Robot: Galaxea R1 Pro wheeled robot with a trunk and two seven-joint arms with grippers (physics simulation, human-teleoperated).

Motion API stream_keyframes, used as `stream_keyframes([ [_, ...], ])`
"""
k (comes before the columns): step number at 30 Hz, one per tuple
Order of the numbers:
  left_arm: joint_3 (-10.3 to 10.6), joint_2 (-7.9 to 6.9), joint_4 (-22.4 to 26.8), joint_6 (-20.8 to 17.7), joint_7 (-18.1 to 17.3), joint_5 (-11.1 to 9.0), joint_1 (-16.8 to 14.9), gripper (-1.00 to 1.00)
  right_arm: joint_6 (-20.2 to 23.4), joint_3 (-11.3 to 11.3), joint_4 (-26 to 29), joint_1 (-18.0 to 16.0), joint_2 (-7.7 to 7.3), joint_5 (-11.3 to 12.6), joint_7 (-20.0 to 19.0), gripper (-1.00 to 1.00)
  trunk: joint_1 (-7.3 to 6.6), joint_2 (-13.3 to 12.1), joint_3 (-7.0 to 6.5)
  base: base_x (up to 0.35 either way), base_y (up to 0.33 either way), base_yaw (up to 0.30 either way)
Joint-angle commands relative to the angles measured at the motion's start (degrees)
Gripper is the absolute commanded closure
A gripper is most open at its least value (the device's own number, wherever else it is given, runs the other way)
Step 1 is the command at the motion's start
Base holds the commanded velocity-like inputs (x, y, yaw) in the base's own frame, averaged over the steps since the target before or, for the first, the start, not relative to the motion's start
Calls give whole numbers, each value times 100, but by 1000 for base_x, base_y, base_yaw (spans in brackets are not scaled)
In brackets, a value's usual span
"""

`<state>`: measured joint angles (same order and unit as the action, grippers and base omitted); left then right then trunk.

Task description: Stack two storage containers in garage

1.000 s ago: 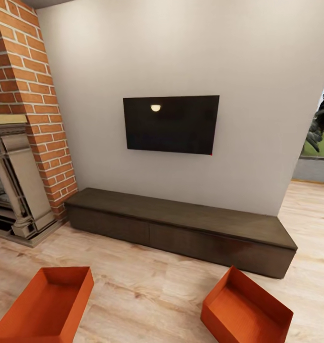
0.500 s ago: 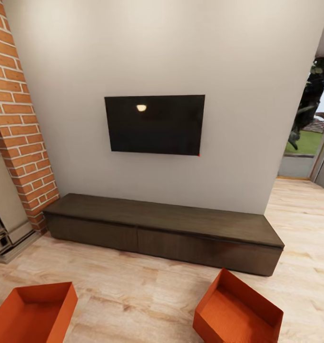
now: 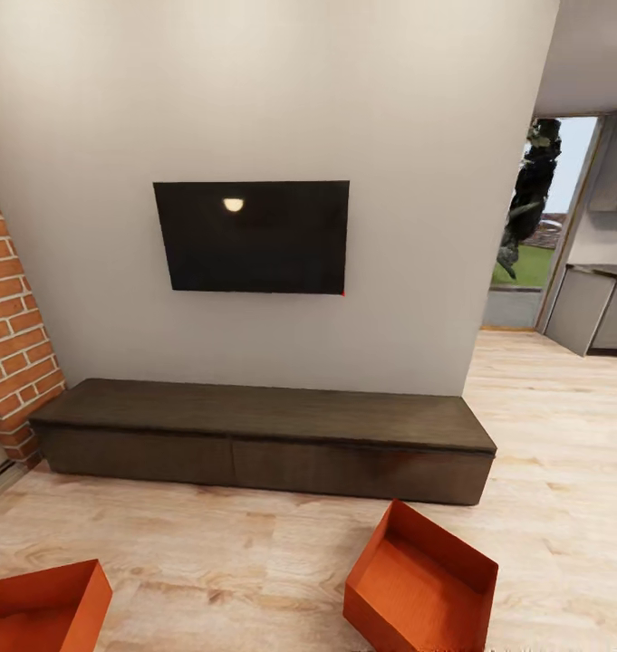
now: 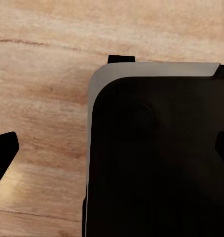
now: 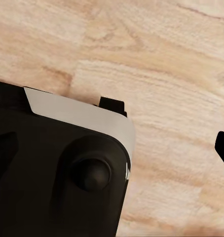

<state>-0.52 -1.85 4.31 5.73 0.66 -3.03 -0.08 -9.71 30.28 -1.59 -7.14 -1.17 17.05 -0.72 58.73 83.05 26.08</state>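
Note:
Two orange-red storage containers rest on the living room's light wood floor [image 3: 254, 552]. One container [image 3: 421, 589] sits turned at an angle in the lower right of the head view. The other container [image 3: 41, 611] is cut off by the lower left corner. Neither is held. In the left wrist view my left gripper [image 4: 112, 153] hangs open over the robot's dark base [image 4: 156, 163], its fingertips [image 4: 3, 158] spread wide. My right gripper [image 5: 112, 148] is open too, above the base and the wood planks. The garage is out of view.
A long dark low cabinet [image 3: 263, 426] runs along the wall under a wall TV [image 3: 252, 235]. Brick fireplace edge [image 3: 9, 344] stands at the left. At the right an opening [image 3: 571, 272] leads past grey counters toward a window with greenery.
The whole head view has shifted left as the camera turned right: the fireplace has nearly left the picture and the opening at the right has come in. The containers themselves have not moved.

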Motion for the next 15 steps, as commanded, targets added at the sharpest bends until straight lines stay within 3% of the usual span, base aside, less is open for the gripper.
stream_keyframes([
  [1, -1, 0, 0, 16, 4, -31, -1, -100, -31, 48, -17, -7, 3, 53, -8, -100, 0, 3, 6, 0, 0, -246],
  [15, -1, 0, 0, 16, 2, -36, -1, -100, -31, 48, -17, -7, 3, 53, -8, -100, 0, 3, 6, 9, 3, -246],
])
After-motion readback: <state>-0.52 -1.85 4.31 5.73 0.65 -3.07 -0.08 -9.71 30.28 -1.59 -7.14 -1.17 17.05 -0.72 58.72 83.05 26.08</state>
